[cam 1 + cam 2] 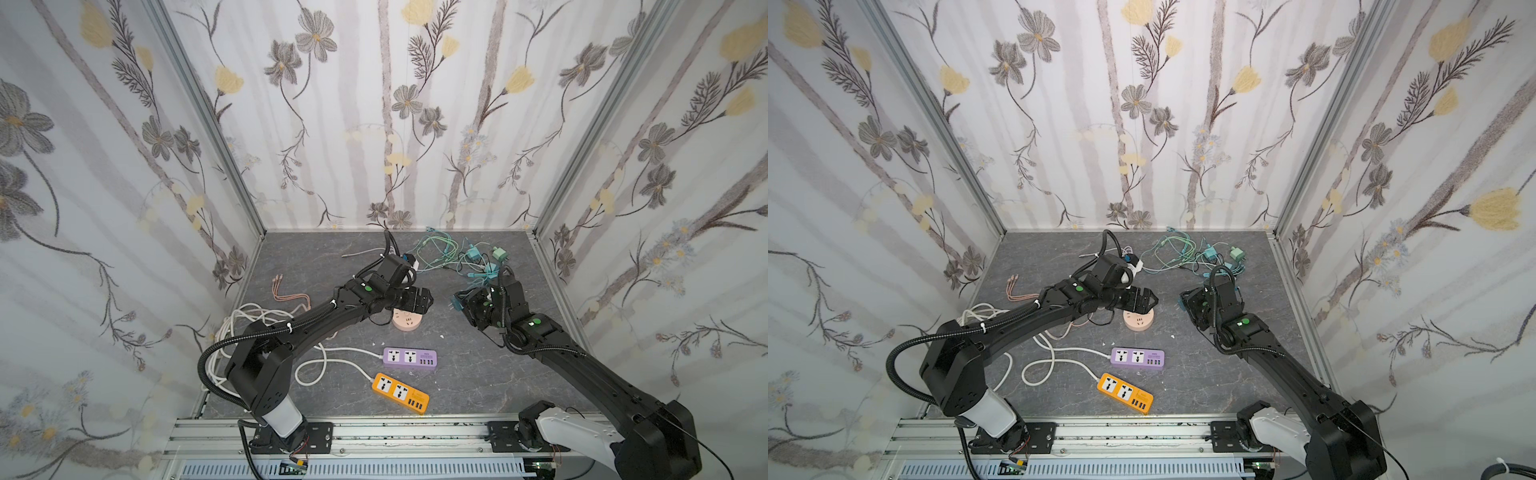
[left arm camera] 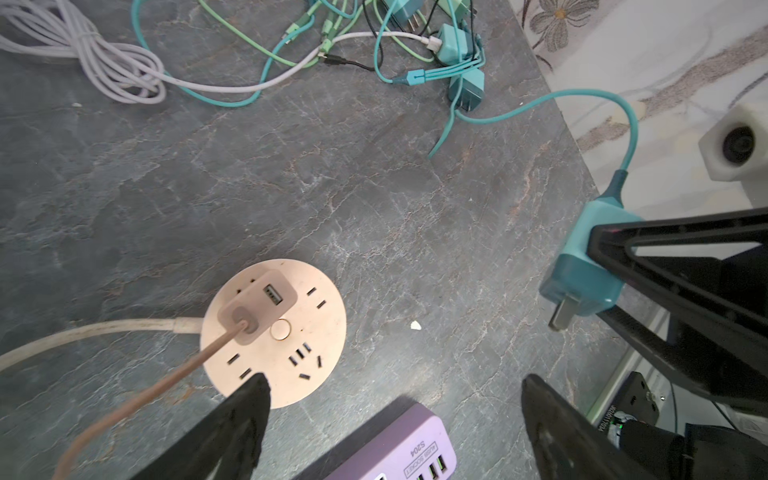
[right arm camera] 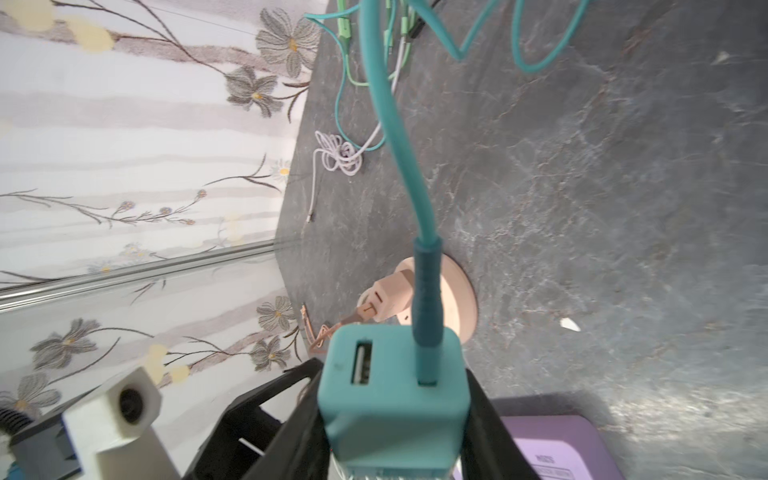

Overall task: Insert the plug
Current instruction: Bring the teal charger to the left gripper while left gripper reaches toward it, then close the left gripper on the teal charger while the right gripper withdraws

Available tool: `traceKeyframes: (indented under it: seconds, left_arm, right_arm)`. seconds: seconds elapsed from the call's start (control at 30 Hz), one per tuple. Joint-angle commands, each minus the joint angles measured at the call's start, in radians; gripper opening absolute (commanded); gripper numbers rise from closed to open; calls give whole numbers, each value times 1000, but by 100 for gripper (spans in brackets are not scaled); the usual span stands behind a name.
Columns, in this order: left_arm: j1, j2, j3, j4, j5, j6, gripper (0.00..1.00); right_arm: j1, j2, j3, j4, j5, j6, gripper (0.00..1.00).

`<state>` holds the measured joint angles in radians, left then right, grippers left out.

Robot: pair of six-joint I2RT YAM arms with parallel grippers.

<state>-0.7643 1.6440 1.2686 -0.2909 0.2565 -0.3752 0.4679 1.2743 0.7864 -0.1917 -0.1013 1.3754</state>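
Observation:
The plug (image 3: 395,395) is a teal charger block with a teal cable, and my right gripper (image 3: 395,419) is shut on its sides. In both top views it hangs above the table right of centre (image 1: 456,305) (image 1: 1182,305), with its prongs (image 2: 561,318) pointing toward the left arm. A round pink socket (image 2: 320,332) (image 1: 409,323) lies on the table with a beige adapter (image 2: 259,305) seated in it. My left gripper (image 2: 392,378) (image 1: 419,305) hovers open over that socket's far edge, with nothing between its fingers.
A purple power strip (image 1: 409,358) and an orange one (image 1: 400,392) lie in front of the round socket. Teal and green cables and chargers are tangled at the back right (image 1: 469,257). White cord coils (image 1: 245,328) and a pink cable (image 1: 291,295) lie on the left. Walls enclose three sides.

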Motion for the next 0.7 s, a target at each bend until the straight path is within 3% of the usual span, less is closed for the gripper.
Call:
traceKeyframes:
  seconds: [0.0,0.27,0.67]
  left_arm:
    - [-4,19,14,108,104,-32,92]
    - [-8,72,50,205,167,-74,84]
    - [-7,127,97,261,131,-108,42]
  right_arm:
    - [26,25,29,106,38,60,39]
    - [64,66,60,163,7,89,39]
    - [82,105,63,211,-61,125,41]
